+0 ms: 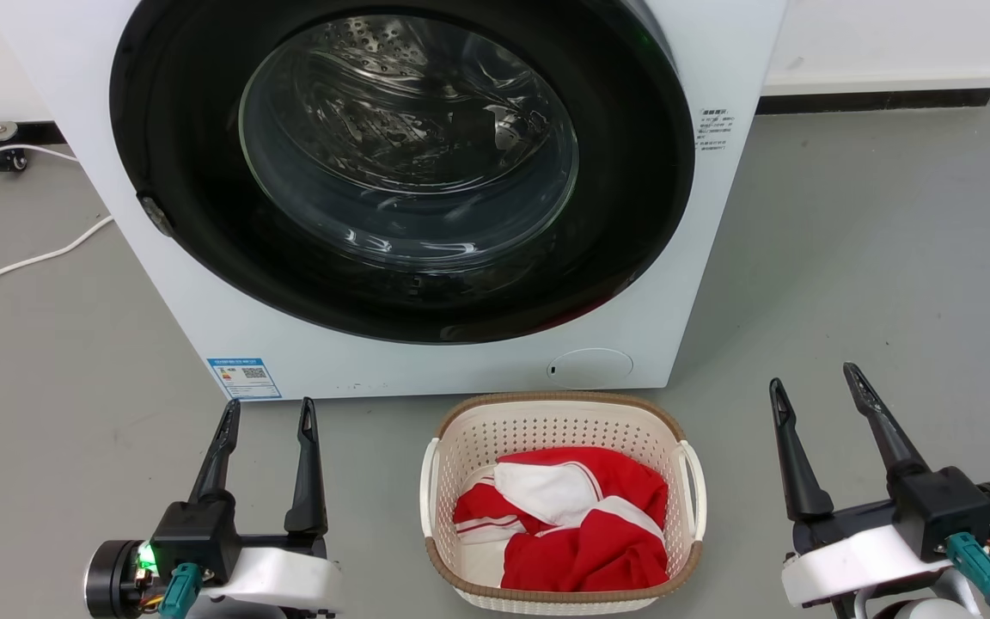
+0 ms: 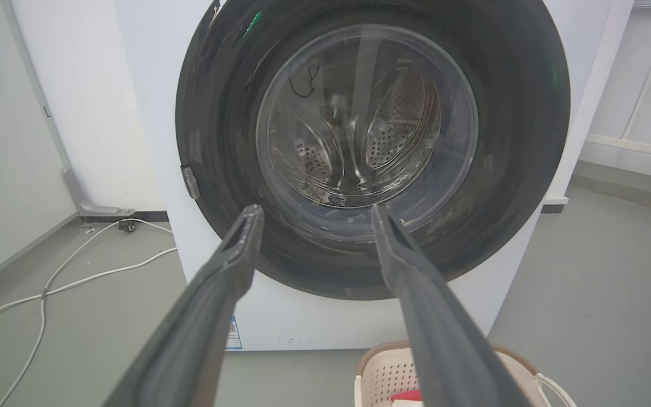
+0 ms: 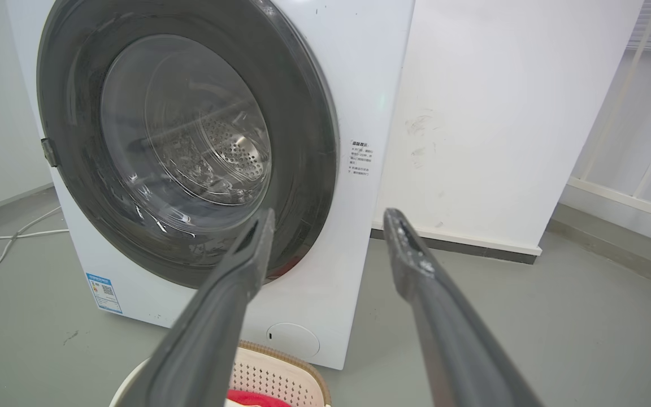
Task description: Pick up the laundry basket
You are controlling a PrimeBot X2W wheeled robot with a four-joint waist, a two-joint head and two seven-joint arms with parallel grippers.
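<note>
The left tool and the right tool both stood with their fingers spread wide and nothing between them, pointing toward the washer. Between the two, on the floor just in front of the washer, sat the laundry basket, upright, with red and white clothes heaped inside. Its left handle faced the left tool and its right handle faced the right tool, so each arm had its own side to take. Both tools were apart from the basket and pointed past it, not at it. The right one looked slightly nearer. Each would probably need to turn inward and drop toward its handle.
</note>
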